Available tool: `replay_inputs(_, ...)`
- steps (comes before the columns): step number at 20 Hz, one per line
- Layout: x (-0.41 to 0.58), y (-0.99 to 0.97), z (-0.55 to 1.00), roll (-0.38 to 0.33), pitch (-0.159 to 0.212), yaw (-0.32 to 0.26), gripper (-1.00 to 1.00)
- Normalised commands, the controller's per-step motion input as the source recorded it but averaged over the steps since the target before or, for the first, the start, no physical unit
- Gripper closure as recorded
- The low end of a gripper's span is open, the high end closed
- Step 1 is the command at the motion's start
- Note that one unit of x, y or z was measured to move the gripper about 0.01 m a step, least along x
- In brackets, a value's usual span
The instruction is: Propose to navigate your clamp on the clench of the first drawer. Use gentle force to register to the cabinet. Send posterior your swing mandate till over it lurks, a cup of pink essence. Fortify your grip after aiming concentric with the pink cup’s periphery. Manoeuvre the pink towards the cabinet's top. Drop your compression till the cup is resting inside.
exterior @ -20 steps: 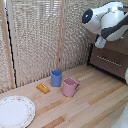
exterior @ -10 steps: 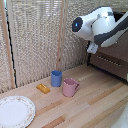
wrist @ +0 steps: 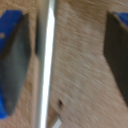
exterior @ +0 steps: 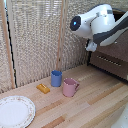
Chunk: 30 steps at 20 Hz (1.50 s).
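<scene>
Now swinging clear of the cabinet (exterior: 112,57), fingers (wrist: 12,60) starting to open; best centred over the pink cup (exterior: 69,87) before descending and clenching gently.

The cabinet (exterior: 111,59) is cut off by the exterior view's right edge, its top hidden behind the arm (exterior: 100,22). The wrist view is blurred; both fingers (wrist: 12,60) run off its edges.
</scene>
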Motion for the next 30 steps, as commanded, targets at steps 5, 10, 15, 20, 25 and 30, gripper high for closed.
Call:
replay_inputs(5, 0.0, 0.51, 0.45, 0.215, -0.008, -0.072, -1.0)
replay_inputs(10, 0.056, 0.44, 0.19, 0.305, 0.0, -0.14, -1.0)
replay_inputs(15, 0.032, 0.19, 0.07, 0.336, 0.017, -0.225, -1.0)
replay_inputs(20, 0.038, 0.16, 0.05, 0.332, 0.008, -0.239, -1.0)
replay_inputs(25, 0.031, 0.16, 0.06, 0.333, 0.015, -0.238, -1.0)
replay_inputs(30, 0.064, 0.17, 0.02, 0.35, 0.05, -0.225, -1.0)
